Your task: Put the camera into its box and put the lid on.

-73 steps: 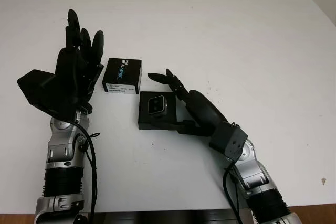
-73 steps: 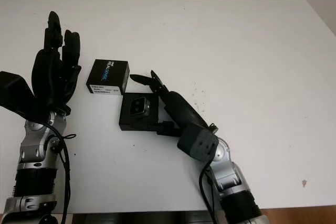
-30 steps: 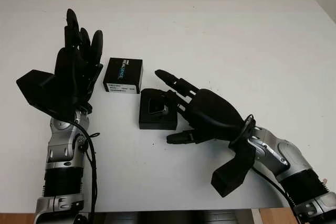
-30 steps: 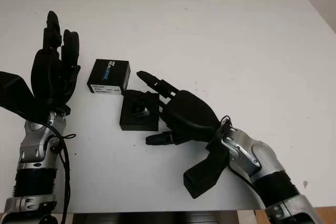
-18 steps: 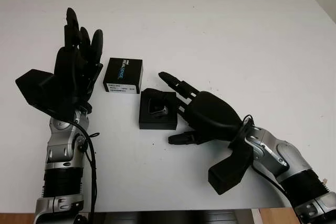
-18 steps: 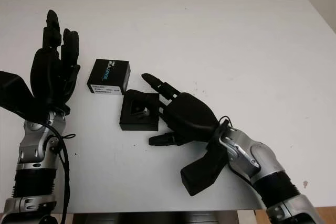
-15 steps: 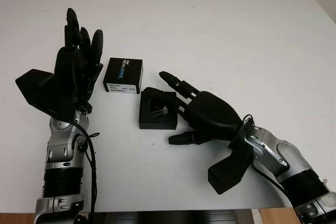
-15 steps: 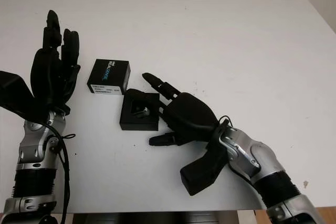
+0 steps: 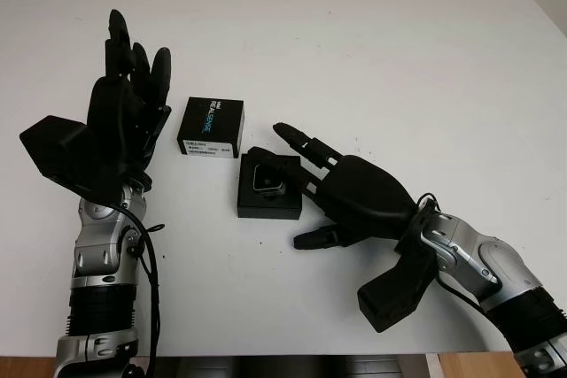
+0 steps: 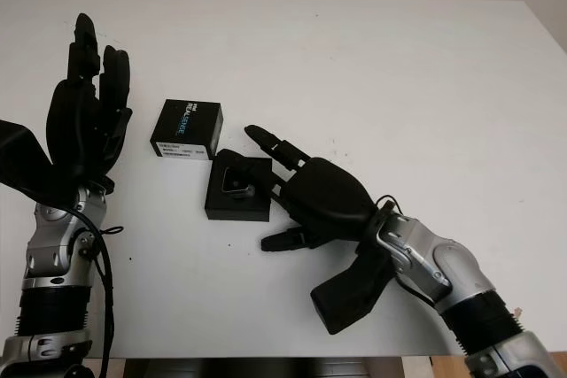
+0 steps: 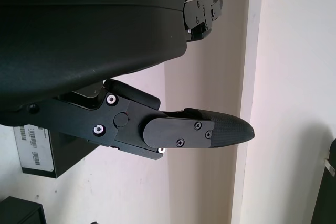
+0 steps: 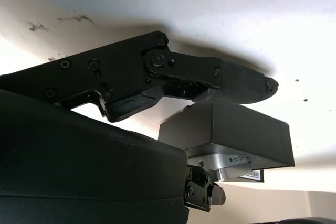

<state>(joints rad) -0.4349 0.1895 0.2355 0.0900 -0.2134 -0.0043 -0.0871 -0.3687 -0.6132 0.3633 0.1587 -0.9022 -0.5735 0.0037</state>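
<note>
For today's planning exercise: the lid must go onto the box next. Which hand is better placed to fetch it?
Probably the left hand: it is open, right beside the lid. The right hand is at the box, which holds the camera.

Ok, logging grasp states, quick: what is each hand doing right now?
Left hand: open, raised beside the lid, holding nothing.
Right hand: open, beside the box with the camera, holding nothing.

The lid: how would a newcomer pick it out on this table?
On the white table, look between the two black hands. Two small black boxes lie there; the lid is the farther one, beside the raised left hand. It alone has a closed top with printed lettering, while the open box holds the camera.
</note>
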